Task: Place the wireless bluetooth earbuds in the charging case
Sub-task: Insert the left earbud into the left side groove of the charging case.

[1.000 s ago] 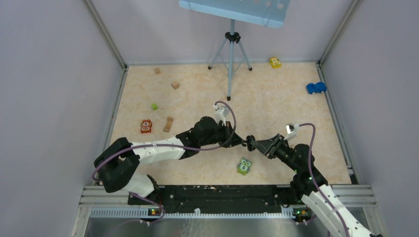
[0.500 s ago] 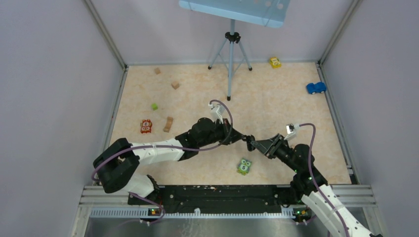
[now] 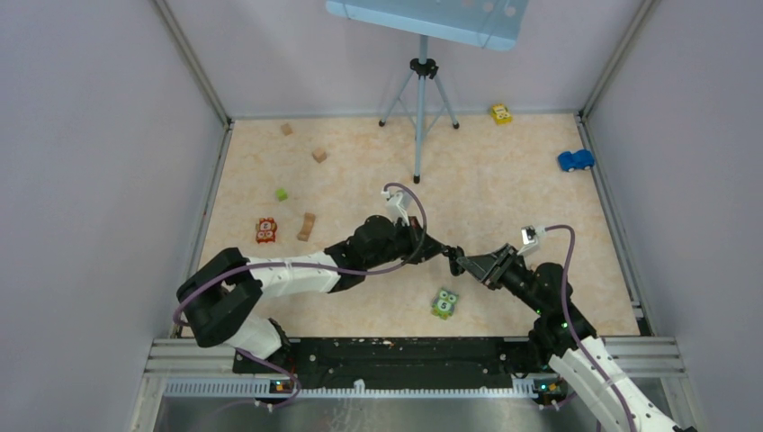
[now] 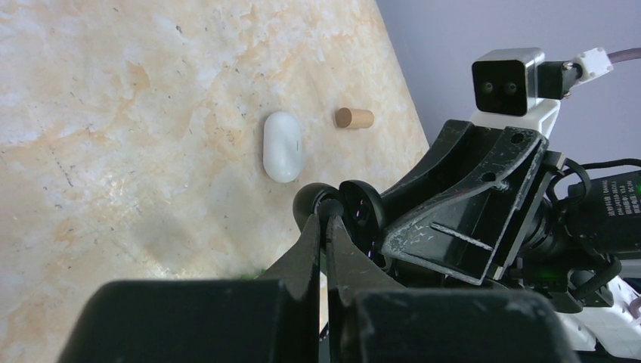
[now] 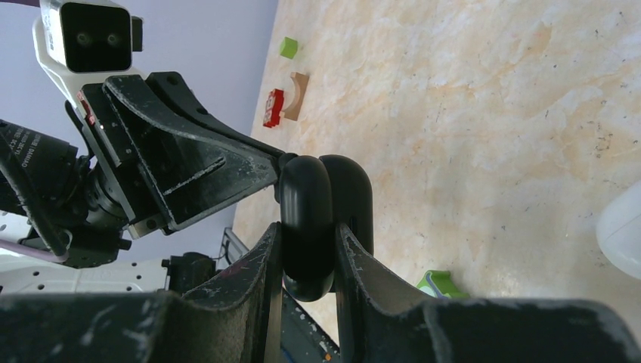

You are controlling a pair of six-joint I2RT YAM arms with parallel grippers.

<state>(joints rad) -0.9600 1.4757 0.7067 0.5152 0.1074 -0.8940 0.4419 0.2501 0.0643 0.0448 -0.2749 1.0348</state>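
Right wrist view: black charging case (image 5: pixel 306 197) clamped between right gripper (image 5: pixel 308 231) jaws, long axis across the fingers (image 5: pixel 261 272); left gripper (image 5: pixel 280 161), pinched shut, nosing its far end head-on; earbud itself too small to make out

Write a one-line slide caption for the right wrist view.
Right jaws clamp the black charging case; left jaws reach its edge above the table.

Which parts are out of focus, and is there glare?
Left wrist view: the left gripper near the lens is blurred, the white case sharp. Right wrist view: the right gripper is blurred at its base, the black case it holds has a dull sheen. Top view: even light, no glare.
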